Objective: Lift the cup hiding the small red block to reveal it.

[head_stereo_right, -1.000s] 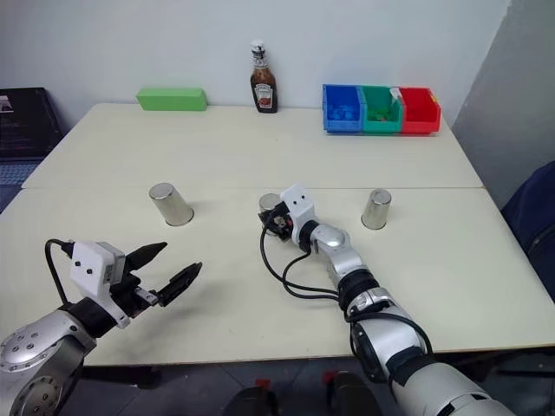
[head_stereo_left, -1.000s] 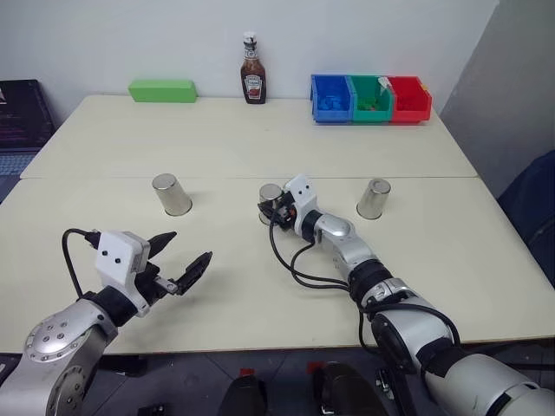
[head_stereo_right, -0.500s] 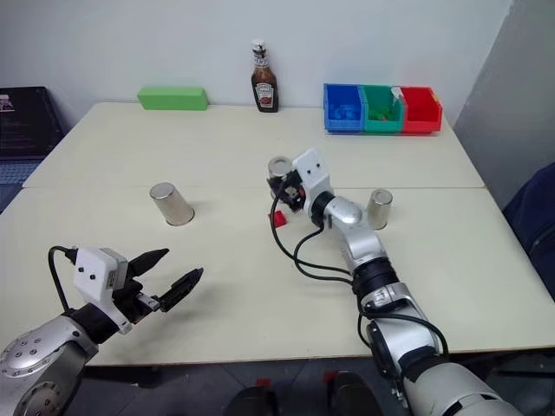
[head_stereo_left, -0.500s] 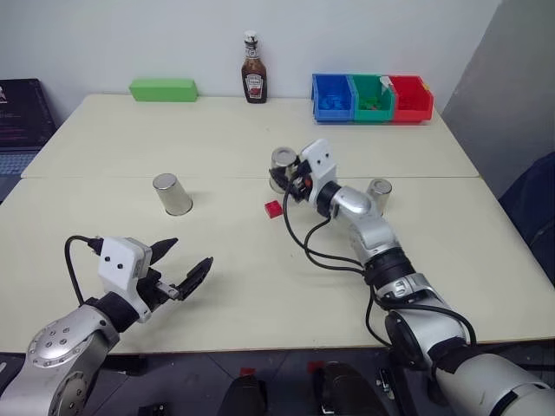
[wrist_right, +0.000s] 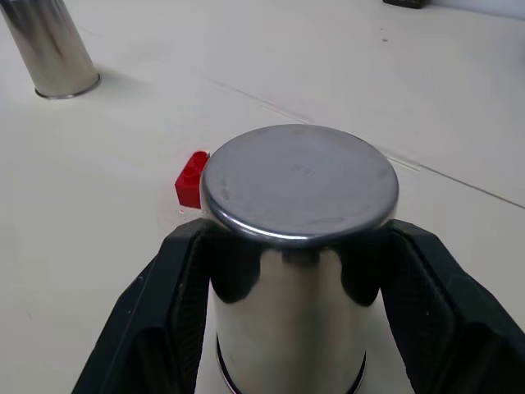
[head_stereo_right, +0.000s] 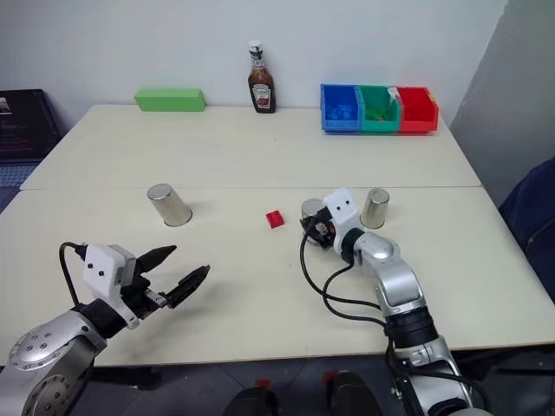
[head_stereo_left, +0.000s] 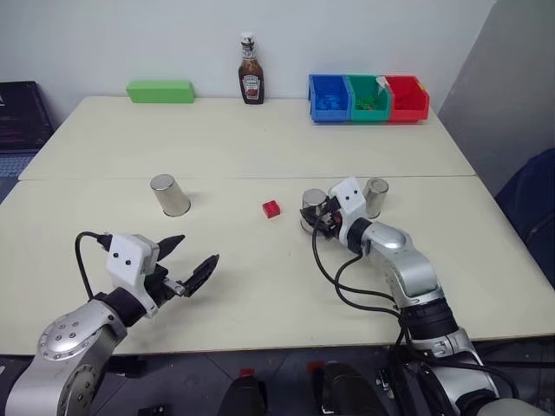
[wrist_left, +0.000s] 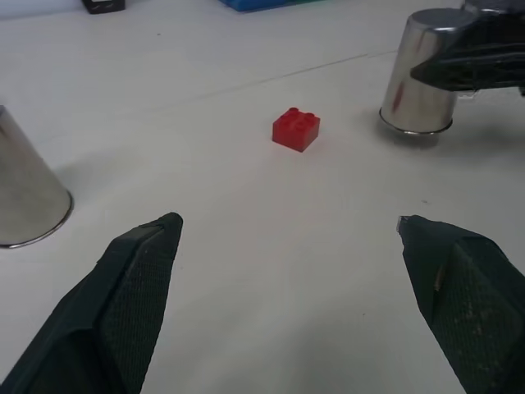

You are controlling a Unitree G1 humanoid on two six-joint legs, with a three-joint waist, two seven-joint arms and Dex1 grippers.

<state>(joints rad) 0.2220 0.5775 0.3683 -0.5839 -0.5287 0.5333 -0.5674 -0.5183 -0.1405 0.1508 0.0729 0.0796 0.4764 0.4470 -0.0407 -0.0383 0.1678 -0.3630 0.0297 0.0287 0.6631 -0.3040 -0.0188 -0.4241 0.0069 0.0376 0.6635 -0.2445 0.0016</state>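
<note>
Left eye view: the small red block (head_stereo_left: 271, 209) sits uncovered on the table (head_stereo_left: 225, 139), centre of frame. The cup (head_stereo_left: 313, 209) is just right of it, upside down, rim at or near the tabletop, clamped in the right gripper (head_stereo_left: 323, 217). A second steel cup (head_stereo_left: 169, 194) stands inverted at centre-left; a third steel cup (head_stereo_left: 375, 198) is just right of the right gripper's white housing. Left gripper (head_stereo_left: 189, 263) hovers at lower left, fingers spread, nothing between them. Along the far edge, top of frame: green box (head_stereo_left: 160, 91), sauce bottle (head_stereo_left: 251, 81), blue/green/red bins (head_stereo_left: 368, 98).

Right eye view: same layout. Block apart from the held cup, a clear gap of table between them.

Left wrist view: both black fingertips (wrist_left: 135, 271) wide apart in the bottom corners. Block upper centre, studs up. Held cup at upper right with the right gripper's dark fingers on it, rim appears to rest on the table. Second cup at left edge.

Right wrist view: held cup fills the centre, flat base facing the camera, one black finger pressed on each side. Block peeks out just left of it. Second cup at upper left.
</note>
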